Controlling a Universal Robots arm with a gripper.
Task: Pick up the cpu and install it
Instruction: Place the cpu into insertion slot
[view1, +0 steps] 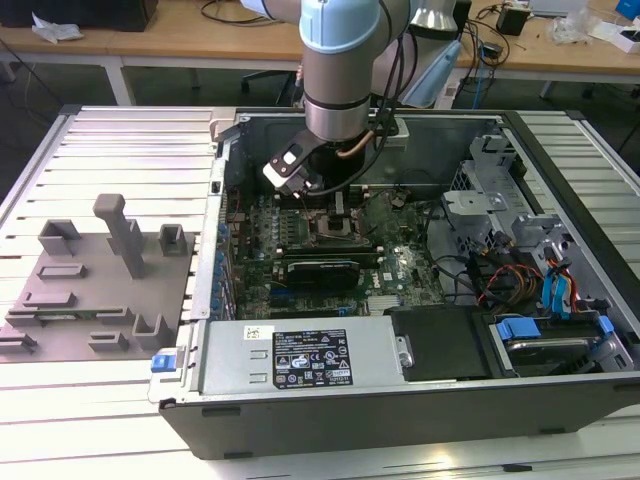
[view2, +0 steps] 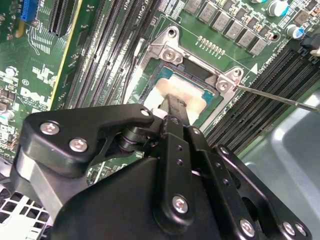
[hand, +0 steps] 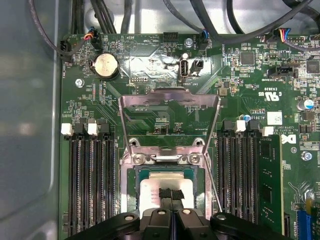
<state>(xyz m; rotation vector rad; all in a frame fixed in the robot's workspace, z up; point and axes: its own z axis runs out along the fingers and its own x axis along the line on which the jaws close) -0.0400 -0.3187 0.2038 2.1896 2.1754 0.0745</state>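
you have the arm (view1: 345, 60) reaching down into the open computer case (view1: 400, 400), which lies on its side on the slatted table, and the gripper (view1: 325, 195) hangs low over the green motherboard (view1: 300, 250), right above the socket (view1: 335, 225). in both wrist views your gripper (hand: 171, 194) (view2: 175, 106) sits directly over the cpu (hand: 150, 192) (view2: 160, 92), whose pale silvery top shows inside the metal-framed socket (view2: 170, 52); the chip lies flat and square within the frame. your fingers (hand: 165, 194) are drawn narrow, side by side with hardly a gap between them, and their dark tips sit over the middle of the chip's top. you cannot tell from these views whether the tips press on the metal or stop just short of it. the socket's load plate (hand: 170, 107) is swung open, away from the chip, and the thin wire lever (view2: 280, 97) stands free beside the frame. banks of black memory slots (hand: 90, 185) run along both sides of the socket, and a round coin battery (hand: 106, 65) sits on the board beyond the open plate. in the exterior view the grey tray (view1: 90, 290) with its blocks and posts lies on the table at the exterior view's left, well apart from the gripper.
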